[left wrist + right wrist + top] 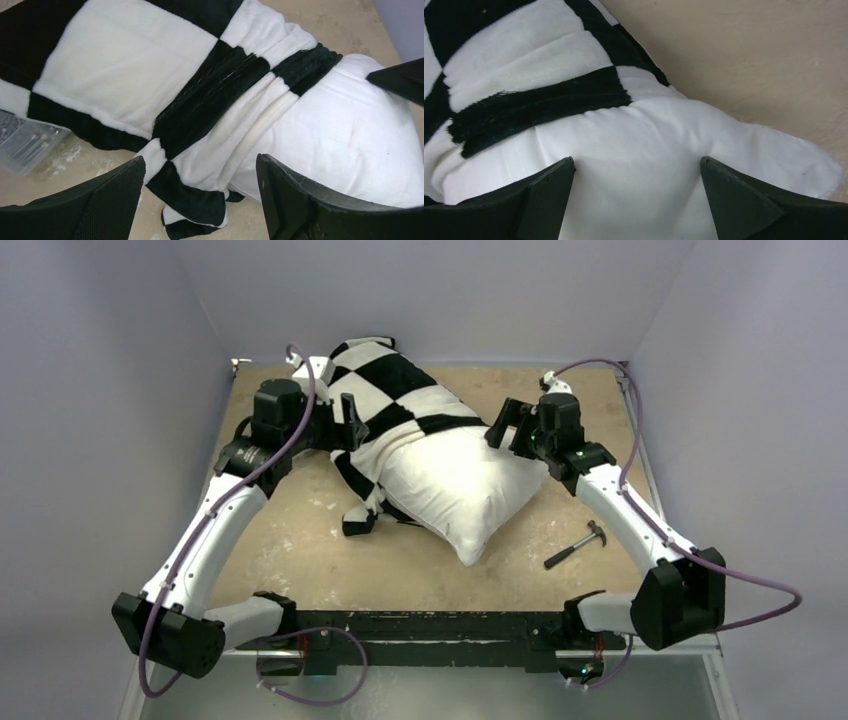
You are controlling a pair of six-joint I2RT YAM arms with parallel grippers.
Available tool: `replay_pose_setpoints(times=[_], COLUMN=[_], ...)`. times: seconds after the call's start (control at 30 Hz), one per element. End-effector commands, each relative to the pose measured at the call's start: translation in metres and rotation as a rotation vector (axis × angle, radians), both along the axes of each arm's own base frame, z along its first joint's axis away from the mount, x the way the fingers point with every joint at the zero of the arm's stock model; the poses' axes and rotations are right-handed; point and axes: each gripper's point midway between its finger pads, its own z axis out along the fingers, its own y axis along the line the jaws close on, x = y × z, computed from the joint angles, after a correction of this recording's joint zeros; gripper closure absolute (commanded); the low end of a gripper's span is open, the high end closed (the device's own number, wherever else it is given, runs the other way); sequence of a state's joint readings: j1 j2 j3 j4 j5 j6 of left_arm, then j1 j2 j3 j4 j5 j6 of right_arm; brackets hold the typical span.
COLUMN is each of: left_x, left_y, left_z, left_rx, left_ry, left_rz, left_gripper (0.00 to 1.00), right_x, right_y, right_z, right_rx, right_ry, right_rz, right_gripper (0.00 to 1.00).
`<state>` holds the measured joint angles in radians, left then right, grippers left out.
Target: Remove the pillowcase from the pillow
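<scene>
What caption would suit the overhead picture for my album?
Open left fingers and right fingers flank a white pillow half out of its checkered pillowcase; a hammer lies nearby.

The left arm (215, 515) is stretching forward from its base and bending inward at the wrist. The left gripper (353, 425) is pointing toward the middle, its jaws standing wide apart and gripping nothing. The right arm (620, 505) is mirroring it. The right gripper (508, 426) is facing left, jaws spread wide, likewise empty.
</scene>
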<state>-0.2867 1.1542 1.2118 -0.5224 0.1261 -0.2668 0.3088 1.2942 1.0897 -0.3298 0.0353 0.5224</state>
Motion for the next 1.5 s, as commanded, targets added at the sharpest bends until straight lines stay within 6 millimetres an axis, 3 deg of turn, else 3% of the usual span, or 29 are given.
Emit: replay_pose_setpoints(times=[0.0, 0.1, 0.27, 0.37, 0.43, 0.5, 0.63, 0.87, 0.97, 1.1, 1.2, 1.27, 1.3, 1.4, 1.47], left_x=[0.010, 0.016, 0.025, 0.032, 0.037, 0.045, 0.059, 0.068, 0.073, 0.074, 0.072, 0.075, 0.077, 0.089, 0.102], left_y=[-0.021, -0.041, -0.086, -0.115, -0.133, -0.146, -0.167, -0.188, -0.189, -0.187, -0.182, -0.176, -0.174, -0.170, -0.168], left_z=[0.017, 0.021, 0.027, 0.022, 0.013, 0.001, -0.033, -0.075, -0.091, -0.128, -0.153, -0.161, -0.161, -0.147, -0.125], left_rx=[0.002, 0.013, 0.054, 0.104, 0.149, 0.204, 0.333, 0.511, 0.550, 0.609, 0.642, 0.667, 0.678, 0.681, 0.664], left_ry=[-0.031, -0.043, -0.069, -0.078, -0.080, -0.077, -0.021, 0.037, 0.049, 0.127, 0.190, 0.204, 0.201, 0.155, 0.093], left_rz=[-0.053, -0.094, -0.175, -0.233, -0.271, -0.292, -0.357, -0.459, -0.461, -0.473, -0.468, -0.435, -0.416, -0.347, -0.288], left_gripper=[0.20, 0.19, 0.19, 0.19, 0.19, 0.19, 0.19, 0.18, 0.18, 0.20, 0.31, 0.49, 0.63, 0.96, 1.00], right_x=[-0.005, -0.022, -0.068, -0.088, -0.093, -0.095, -0.096, -0.097, -0.098, -0.097, -0.094, -0.093, -0.093, -0.089, -0.088], right_y=[0.024, 0.050, 0.123, 0.143, 0.149, 0.151, 0.149, 0.144, 0.144, 0.141, 0.137, 0.135, 0.135, 0.129, 0.125], right_z=[-0.026, -0.047, -0.083, -0.101, -0.106, -0.105, -0.097, -0.089, -0.088, -0.083, -0.075, -0.069, -0.067, -0.055, -0.043], right_rx=[0.033, 0.085, 0.168, 0.209, 0.223, 0.232, 0.240, 0.253, 0.259, 0.258, 0.260, 0.264, 0.269, 0.281, 0.298], right_ry=[-0.016, 0.024, 0.132, 0.176, 0.179, 0.170, 0.139, 0.116, 0.115, 0.105, 0.090, 0.078, 0.076, 0.045, 0.019], right_rz=[0.129, 0.201, 0.350, 0.380, 0.386, 0.378, 0.360, 0.335, 0.331, 0.312, 0.285, 0.268, 0.264, 0.223, 0.199], right_gripper=[0.01, 0.01, 0.01, 0.09, 0.25, 0.58, 1.00, 1.00, 1.00, 1.00, 1.00, 1.00, 1.00, 1.00, 1.00])
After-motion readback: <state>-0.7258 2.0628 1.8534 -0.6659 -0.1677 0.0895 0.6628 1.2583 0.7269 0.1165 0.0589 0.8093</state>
